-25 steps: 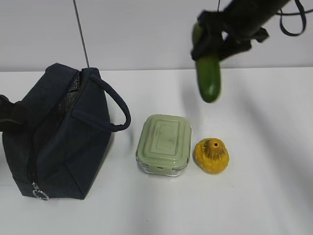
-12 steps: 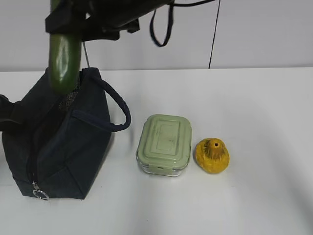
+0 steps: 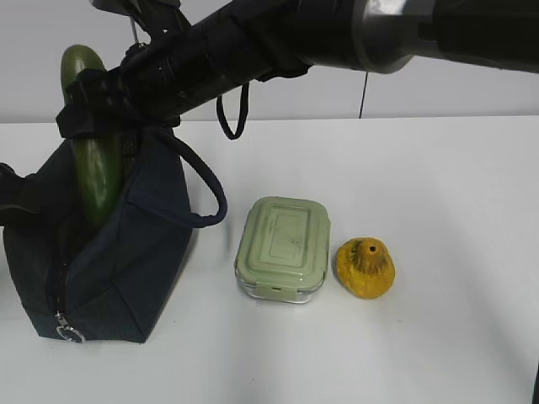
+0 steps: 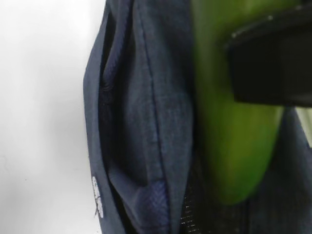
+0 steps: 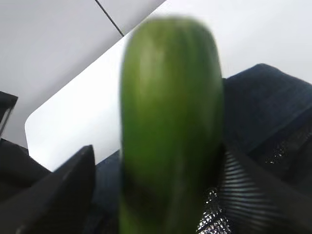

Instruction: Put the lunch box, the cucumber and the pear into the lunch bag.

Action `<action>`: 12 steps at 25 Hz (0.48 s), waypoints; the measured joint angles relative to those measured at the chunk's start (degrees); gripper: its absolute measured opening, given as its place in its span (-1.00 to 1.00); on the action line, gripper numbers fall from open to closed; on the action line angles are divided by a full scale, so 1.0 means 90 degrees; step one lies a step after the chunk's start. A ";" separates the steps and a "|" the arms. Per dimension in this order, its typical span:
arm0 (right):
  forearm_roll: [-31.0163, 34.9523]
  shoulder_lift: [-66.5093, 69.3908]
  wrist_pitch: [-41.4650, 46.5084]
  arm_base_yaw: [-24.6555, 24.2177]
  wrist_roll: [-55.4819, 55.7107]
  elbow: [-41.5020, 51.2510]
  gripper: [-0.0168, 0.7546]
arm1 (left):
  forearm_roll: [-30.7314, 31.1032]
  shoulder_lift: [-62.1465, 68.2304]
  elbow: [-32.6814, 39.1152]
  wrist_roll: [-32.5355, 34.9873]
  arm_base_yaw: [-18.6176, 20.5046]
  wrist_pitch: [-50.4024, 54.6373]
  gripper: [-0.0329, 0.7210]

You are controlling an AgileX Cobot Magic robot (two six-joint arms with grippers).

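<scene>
Well, cucumber: the long, smooth dark green cucumber (image 3: 93, 181) stands nearly upright. I see its lower end down inside the open top of the bag and its upper end above the rim.
Lunch bag: the dark navy fabric boxy bag (image 3: 126, 269) sits on the left of the white counter (image 3: 438, 185). Its loop handle (image 3: 206, 189) hangs toward the box, and a metal ring pull (image 3: 67, 334) shows at its near bottom corner.
Right pincer: the right pincer (image 3: 97, 105) reaches across from the right and sits around the cucumber's upper part. On my right wrist view the jaws look spread, with bag fabric showing between one black finger (image 5: 63, 195) and the cucumber's skin.
Left pincer: I see only a dark part (image 3: 10, 192) at the bag's far left side. It is pressed together, and I cannot tell whether it pinches the fabric.
Lunch box: the small rectangular clear container with a pale sage-green clip lid (image 3: 284, 246) rests on the counter just right of the bag's handle.
Pear: the squat, lumpy yellow-orange fruit (image 3: 365, 268) sits just beside the box on its right.
</scene>
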 joint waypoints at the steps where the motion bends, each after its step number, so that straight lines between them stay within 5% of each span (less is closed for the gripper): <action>1: 0.0000 0.0000 0.0000 0.0000 -0.0074 0.0000 0.60 | 0.0006 0.0000 0.0000 0.0000 0.0000 0.0000 -0.95; 9: -0.0114 -0.0189 0.0083 -0.0165 -0.0317 0.0000 0.72 | 0.0022 0.0000 0.0000 0.0000 0.0000 0.0012 -0.95; 12: -0.0703 -0.0532 0.0442 -0.0465 0.0131 -0.0024 0.71 | 0.0079 0.0000 0.0000 0.0000 0.0000 0.0045 -0.95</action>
